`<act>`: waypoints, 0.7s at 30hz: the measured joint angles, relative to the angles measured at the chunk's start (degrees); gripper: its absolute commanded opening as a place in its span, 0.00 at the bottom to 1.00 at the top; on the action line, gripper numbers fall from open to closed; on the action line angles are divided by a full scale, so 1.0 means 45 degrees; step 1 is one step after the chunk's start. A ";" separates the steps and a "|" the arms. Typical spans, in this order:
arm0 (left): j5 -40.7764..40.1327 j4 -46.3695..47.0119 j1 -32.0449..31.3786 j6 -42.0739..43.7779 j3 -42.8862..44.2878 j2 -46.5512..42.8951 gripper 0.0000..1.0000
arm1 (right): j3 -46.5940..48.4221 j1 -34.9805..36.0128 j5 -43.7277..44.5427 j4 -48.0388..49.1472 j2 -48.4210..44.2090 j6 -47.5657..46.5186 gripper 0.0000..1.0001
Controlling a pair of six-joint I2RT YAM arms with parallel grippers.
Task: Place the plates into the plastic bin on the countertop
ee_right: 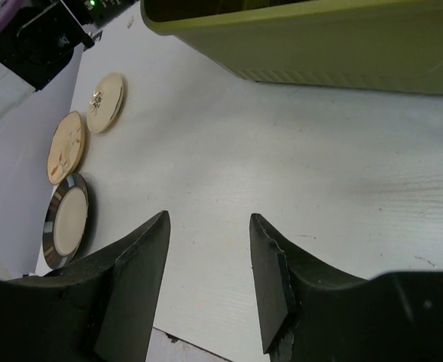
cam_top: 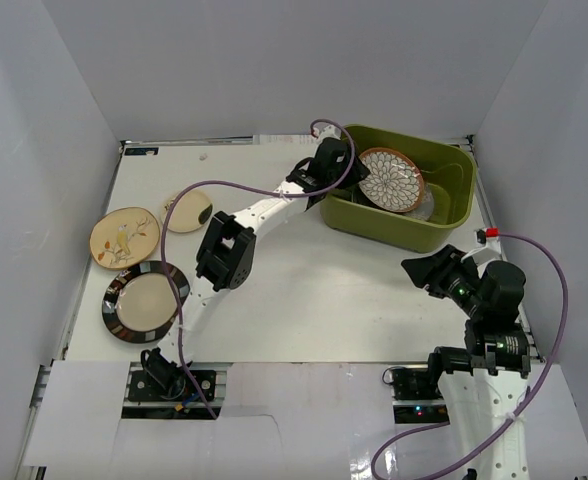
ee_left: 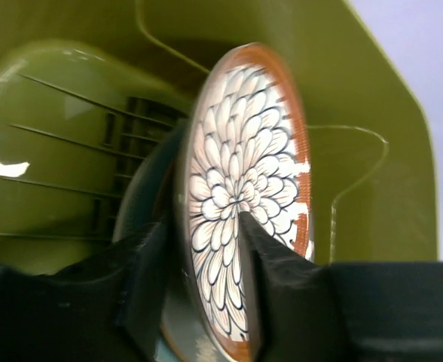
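My left gripper (cam_top: 336, 168) reaches over the near-left rim of the olive-green plastic bin (cam_top: 444, 232) and is opening around the white-brown petal plate (cam_top: 392, 180). It is letting go of the plate, which stands on edge, tilted inside the bin. In the left wrist view the gripper (ee_left: 206, 253) has one finger on each face of the plate (ee_left: 244, 173). A darker plate (ee_left: 142, 200) lies behind it on the slotted bin bottom (ee_left: 71, 173). On the countertop (cam_top: 314, 290) at the left lie two cream plates (cam_top: 124, 237) (cam_top: 188, 211) and a dark-rimmed shiny plate (cam_top: 145, 301). My right gripper (cam_top: 426, 270) is open and empty.
Pale walls (cam_top: 44, 150) enclose the countertop. A purple cable (cam_top: 244, 188) loops over the left arm. The right wrist view shows the gripper (ee_right: 206, 226) above bare countertop, the bin's outer wall (ee_right: 319, 45) ahead, and three plates (ee_right: 107, 102) (ee_right: 65, 147) (ee_right: 67, 220) at far left.
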 measured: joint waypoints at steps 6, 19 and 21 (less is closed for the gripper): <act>0.0291 0.0695 -0.0243 -0.0296 -0.0481 -0.0136 0.83 | 0.0520 0.0000 0.0413 -0.0199 0.0000 -0.0112 0.55; 0.0947 0.1035 -0.0214 0.0937 -0.2331 -0.3866 0.98 | 0.0806 0.0000 0.0427 -0.0291 0.0019 -0.0024 0.93; 0.0801 0.1073 -0.0131 0.1481 -0.2414 -0.5251 0.98 | 0.0729 0.0000 0.0262 -0.0126 0.0039 0.0097 0.90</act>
